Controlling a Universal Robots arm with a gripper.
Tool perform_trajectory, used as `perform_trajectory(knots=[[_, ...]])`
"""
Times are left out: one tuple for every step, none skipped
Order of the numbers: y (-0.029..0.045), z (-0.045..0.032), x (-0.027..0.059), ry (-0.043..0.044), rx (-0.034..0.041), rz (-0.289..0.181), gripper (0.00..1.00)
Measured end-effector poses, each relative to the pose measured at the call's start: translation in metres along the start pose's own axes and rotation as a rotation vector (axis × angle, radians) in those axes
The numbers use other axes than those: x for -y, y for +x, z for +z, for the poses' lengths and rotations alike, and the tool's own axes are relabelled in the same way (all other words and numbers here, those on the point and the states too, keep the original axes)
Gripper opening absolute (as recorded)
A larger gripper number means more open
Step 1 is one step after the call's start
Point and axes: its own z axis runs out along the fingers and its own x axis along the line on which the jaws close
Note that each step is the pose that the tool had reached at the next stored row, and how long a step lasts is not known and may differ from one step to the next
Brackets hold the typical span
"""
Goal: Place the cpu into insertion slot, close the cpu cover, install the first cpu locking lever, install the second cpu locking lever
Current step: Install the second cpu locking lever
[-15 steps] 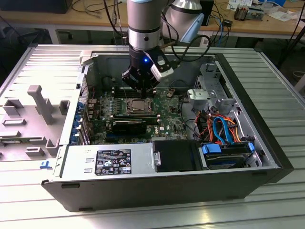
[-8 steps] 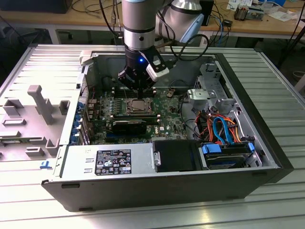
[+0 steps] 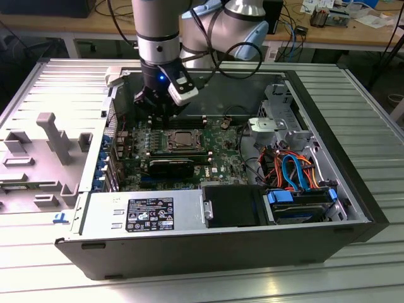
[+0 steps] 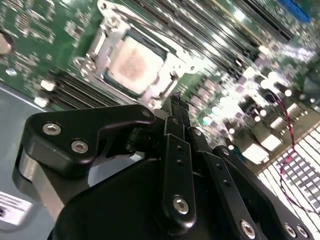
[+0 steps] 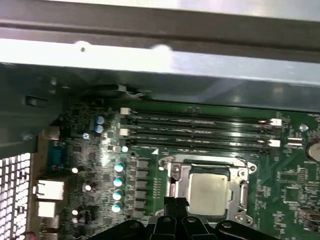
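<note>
The cpu (image 5: 210, 192) lies flat in the insertion slot (image 3: 166, 142) on the green board, its dull silver top facing up. The cpu cover (image 5: 176, 181) lies down over it as a silver frame around the chip's edges. Thin metal lever rods run along the socket's sides; whether they are hooked I cannot tell. In the exterior view my gripper (image 3: 163, 117) hangs just above the board, beside the socket on its far side toward that view's left. In both wrist views its black fingers (image 4: 175, 150) come together at the tip, shut and holding nothing, with the cpu (image 4: 134, 65) just past them.
Long black memory slots (image 5: 200, 130) run beside the socket. A black card (image 3: 172, 165) stands in front of it. The open case also holds a power supply (image 3: 142, 211) and drives with blue and orange cables (image 3: 297, 170). A grey moulded fixture (image 3: 53, 136) lies outside the case.
</note>
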Motion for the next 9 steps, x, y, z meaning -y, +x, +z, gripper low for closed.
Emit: perform_trajectory(knots=[[0.0062, -0.0002, -0.0026, -0.0001, 0.0001, 0.0, 0.11], [0.009, -0.0003, -0.0049, -0.0001, 0.0001, 0.0, 0.11], [0.0112, -0.0004, -0.0072, -0.0001, 0.0001, 0.0, 0.11], [0.0145, -0.0006, -0.0106, -0.0001, 0.0001, 0.0, 0.11], [0.0163, -0.0007, -0.0153, -0.0001, 0.0002, 0.0, 0.11], [0.0167, -0.0009, -0.0186, 0.0, 0.0001, 0.0, 0.11], [0.0169, -0.001, -0.0229, 0.0, 0.0, 0.0, 0.11], [0.0165, -0.0011, -0.0277, -0.0001, 0.0001, 0.0, 0.11], [0.0163, -0.0011, -0.0306, -0.0002, 0.0002, 0.0, 0.11]])
